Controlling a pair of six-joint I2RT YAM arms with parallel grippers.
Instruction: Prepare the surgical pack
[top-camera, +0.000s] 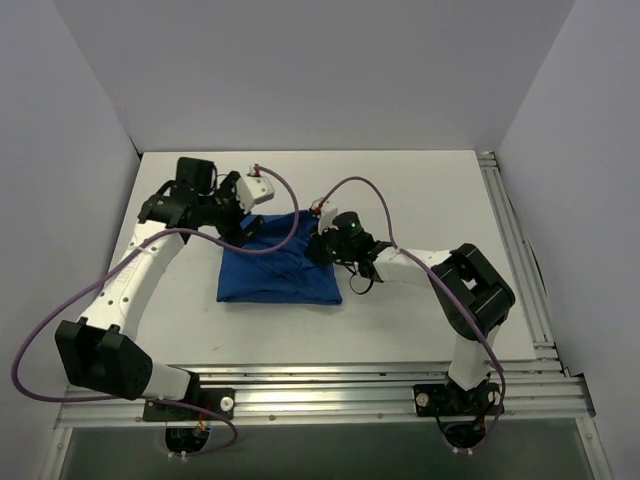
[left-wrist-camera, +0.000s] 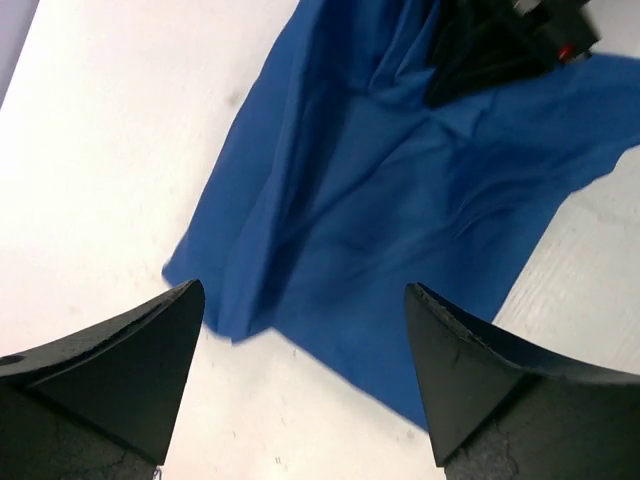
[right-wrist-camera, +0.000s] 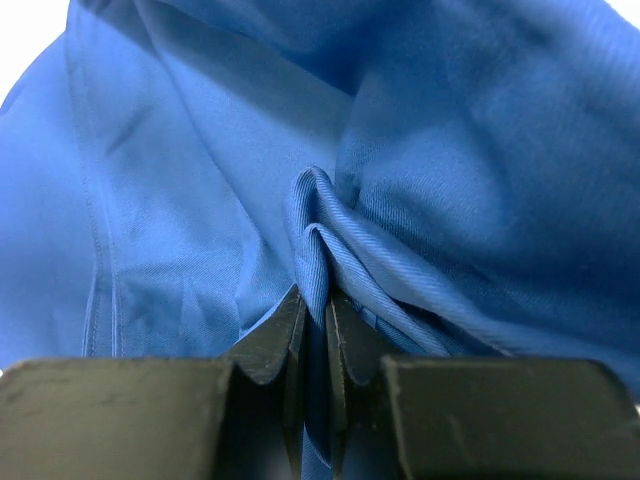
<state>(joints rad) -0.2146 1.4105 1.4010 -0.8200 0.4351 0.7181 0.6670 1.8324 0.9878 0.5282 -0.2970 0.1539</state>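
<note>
At left, the left gripper (left-wrist-camera: 300, 300) hangs over the far-left edge of the blue drape (top-camera: 275, 275), fingers spread wide and holding nothing. The drape lies bundled in the middle of the white table (top-camera: 420, 200). On its right side, the right gripper (right-wrist-camera: 315, 310) is pinched tight on a raised fold of the cloth.

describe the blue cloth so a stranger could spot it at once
On the white table, look near the middle. The blue drape lies there crumpled into a parcel, the only blue thing on the tabletop, one fold pinched in the right gripper.
</note>
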